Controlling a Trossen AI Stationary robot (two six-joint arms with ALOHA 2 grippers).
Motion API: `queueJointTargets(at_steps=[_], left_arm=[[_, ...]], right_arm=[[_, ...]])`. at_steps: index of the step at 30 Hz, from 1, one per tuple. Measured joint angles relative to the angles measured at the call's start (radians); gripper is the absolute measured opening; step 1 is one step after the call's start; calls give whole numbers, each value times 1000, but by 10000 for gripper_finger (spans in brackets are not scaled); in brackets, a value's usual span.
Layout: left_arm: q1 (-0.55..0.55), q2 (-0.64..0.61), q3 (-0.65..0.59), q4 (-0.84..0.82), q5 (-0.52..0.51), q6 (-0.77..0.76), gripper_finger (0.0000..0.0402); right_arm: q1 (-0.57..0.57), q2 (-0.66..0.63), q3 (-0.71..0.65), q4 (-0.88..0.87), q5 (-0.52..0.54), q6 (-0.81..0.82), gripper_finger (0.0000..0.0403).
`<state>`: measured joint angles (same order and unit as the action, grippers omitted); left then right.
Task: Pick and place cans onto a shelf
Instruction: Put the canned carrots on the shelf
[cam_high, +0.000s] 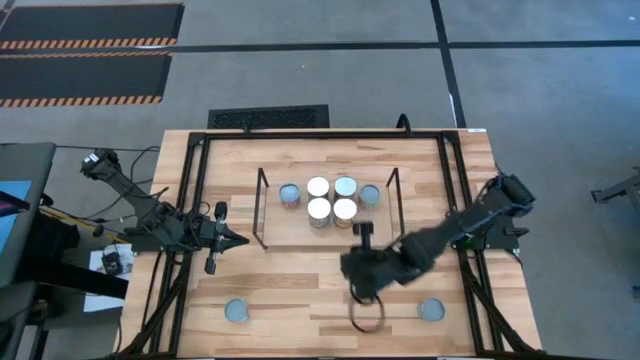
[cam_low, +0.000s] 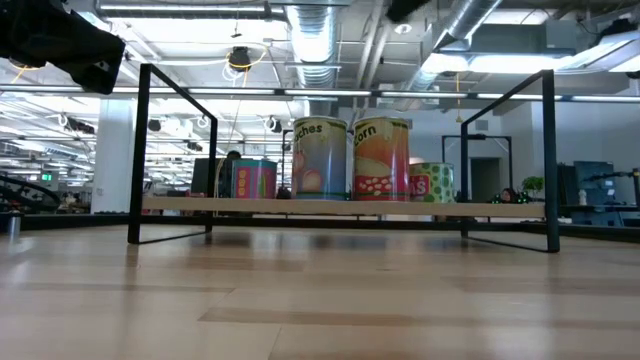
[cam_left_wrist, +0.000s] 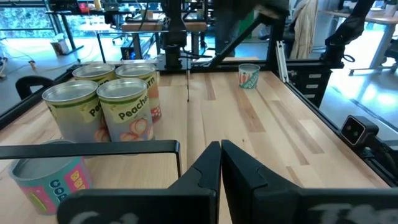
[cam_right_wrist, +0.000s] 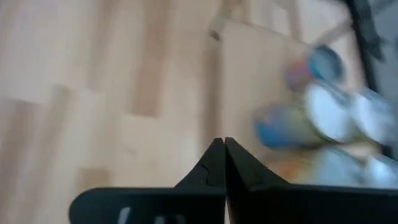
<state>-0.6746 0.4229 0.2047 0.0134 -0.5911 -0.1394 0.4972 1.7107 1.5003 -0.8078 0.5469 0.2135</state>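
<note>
The light-wood shelf (cam_high: 325, 232) with black wire ends stands mid-table. Several cans stand upright on it in a cluster: white-topped ones (cam_high: 318, 186) and blue-topped ones (cam_high: 290, 195). They also show in the low view (cam_low: 320, 158) and the left wrist view (cam_left_wrist: 127, 109). Two blue-topped cans stand on the table near its front edge, one at the left (cam_high: 237, 311) and one at the right (cam_high: 431, 310). My left gripper (cam_high: 243, 240) is shut and empty just left of the shelf's left end. My right gripper (cam_high: 364, 232) is shut and empty over the table just in front of the shelf.
The black wire uprights (cam_high: 263, 205) at the shelf's short ends stand close to both grippers. The table's black frame rails (cam_high: 190, 200) run along its left and right sides. A cable loop (cam_high: 365, 315) hangs by the right arm. Bare wood lies between the two front cans.
</note>
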Motion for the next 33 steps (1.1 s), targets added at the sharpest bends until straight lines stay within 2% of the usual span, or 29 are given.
queueJointTargets(at_steps=[4, 6, 13, 20, 27, 33], left_arm=[[0, 0, 0, 0, 0, 0, 2], [0, 0, 0, 0, 0, 0, 2], [0, 0, 0, 2, 0, -2, 2], [0, 0, 0, 7, 0, -12, 2], [0, 0, 0, 7, 0, -13, 2], [0, 0, 0, 4, 0, -12, 2]], right_arm=[[103, -44, -133, 209, -26, 68, 15], [158, -48, -156, 236, -27, 146, 10], [351, -49, -159, 95, -34, 610, 8], [460, -37, -159, -135, -211, 1102, 12], [513, -33, -159, -250, -371, 1435, 53], [507, 14, -158, -305, -485, 1559, 106]])
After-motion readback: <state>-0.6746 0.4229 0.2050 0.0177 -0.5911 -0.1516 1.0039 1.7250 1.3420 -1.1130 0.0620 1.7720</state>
